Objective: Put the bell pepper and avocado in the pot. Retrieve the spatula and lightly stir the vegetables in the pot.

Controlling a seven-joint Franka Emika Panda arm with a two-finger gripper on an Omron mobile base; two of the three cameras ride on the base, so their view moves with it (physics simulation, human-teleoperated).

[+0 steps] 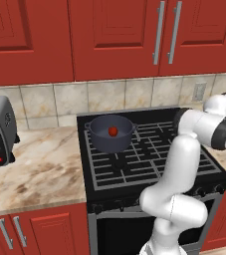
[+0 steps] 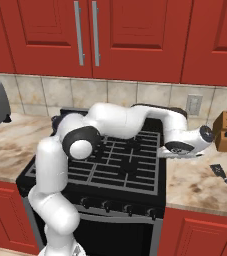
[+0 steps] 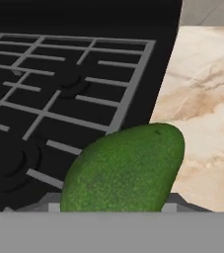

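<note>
Avocado [image 3: 126, 170] pinched between jaws at stove's [image 3: 74, 99] right edge; bell pepper [image 1: 113, 131] inside pot [image 1: 110, 134]

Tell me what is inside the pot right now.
The pot on the stove's rear-left burner holds the red bell pepper. No avocado shows inside; its near wall hides part of the floor.

Matt dark metal pot [image 1: 109, 134]; pebbly-skinned avocado [image 3: 126, 170]; polished marble-look counter [image 1: 40, 169].

the pot [image 1: 110, 133] stands on the stove [image 1: 149, 154], at its back left; the bell pepper [image 1: 113, 131] lies in the pot. the avocado [image 3: 126, 170] seems over the stove's right edge, beside the counter [image 3: 207, 108].
</note>
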